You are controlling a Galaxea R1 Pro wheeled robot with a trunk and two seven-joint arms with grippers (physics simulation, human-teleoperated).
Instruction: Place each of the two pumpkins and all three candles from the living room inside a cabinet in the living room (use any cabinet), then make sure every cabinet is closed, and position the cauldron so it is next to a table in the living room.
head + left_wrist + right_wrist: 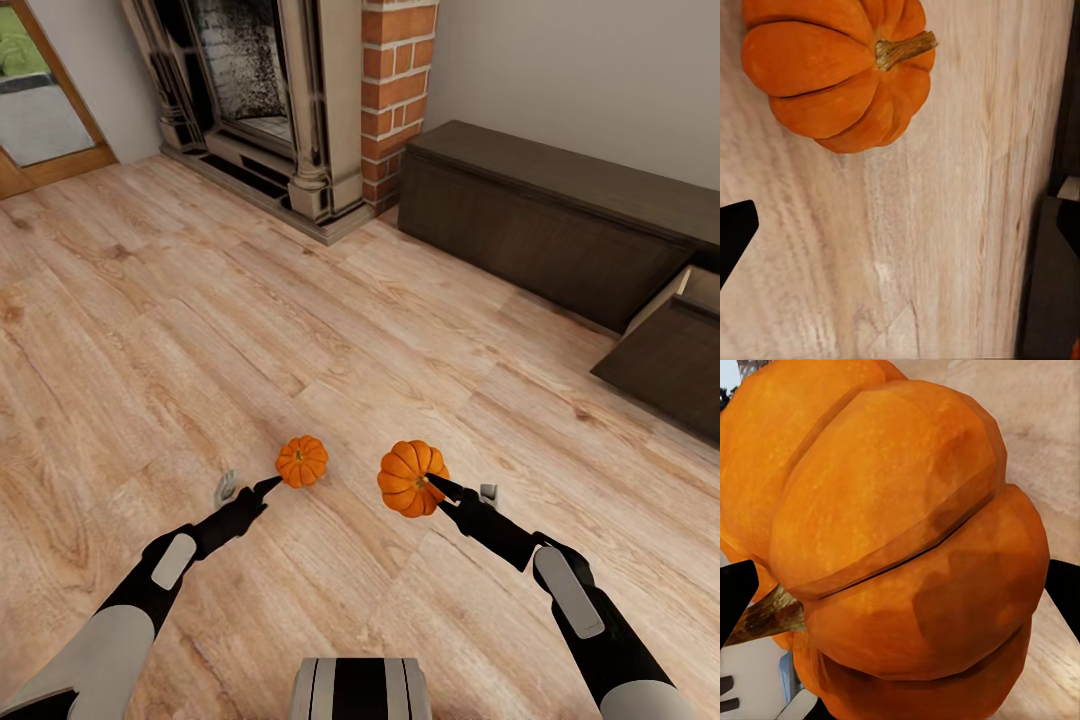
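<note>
The light wood floor (200, 330) runs to a red-brick fireplace column (398, 90) and a white wall, where the long dark-brown cabinet (540, 215) stands with one drawer (675, 335) pulled out; what lies in it I cannot tell. The right hand (462, 494) is closed around one ribbed orange pumpkin (410, 477), lifted above the floor. The left hand (245, 490) is spread open just beside the other pumpkin (302, 460), which rests on the floor.

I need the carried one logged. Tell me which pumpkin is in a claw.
The pumpkin on the right: the right claw grips it, tilted. The left pumpkin sits upright on the floor, ungripped.
</note>
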